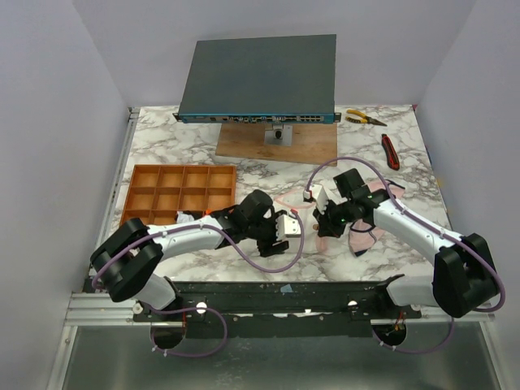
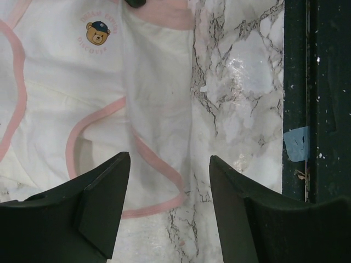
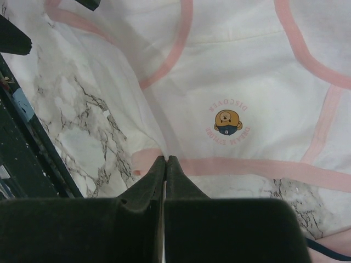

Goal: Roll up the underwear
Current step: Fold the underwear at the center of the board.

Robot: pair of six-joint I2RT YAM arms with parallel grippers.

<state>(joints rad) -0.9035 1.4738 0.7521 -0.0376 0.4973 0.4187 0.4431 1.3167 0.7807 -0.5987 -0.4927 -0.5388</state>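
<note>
A cream underwear (image 2: pixel 109 98) with pink edging and a small bear print lies flat on the marble between my two arms. In the top view only a strip of it (image 1: pixel 302 210) shows. My left gripper (image 2: pixel 170 164) hangs open over its near corner, one finger above the cloth and the other above bare marble. My right gripper (image 3: pixel 165 159) is shut, its tips pinching the pink waistband of the underwear (image 3: pixel 247 71) beside the bear print. In the top view the left gripper (image 1: pixel 284 231) and right gripper (image 1: pixel 318 213) stand close together. Another underwear (image 1: pixel 370 236), pink with dark edging, lies under the right arm.
An orange-brown compartment tray (image 1: pixel 134 199) sits at the left. A grey flat device (image 1: pixel 260 77) stands on a wooden board (image 1: pixel 244 142) at the back. Pliers (image 1: pixel 366 119) and a red-handled tool (image 1: pixel 391 151) lie at the back right. A dark rail (image 2: pixel 318 109) runs along the table's near edge.
</note>
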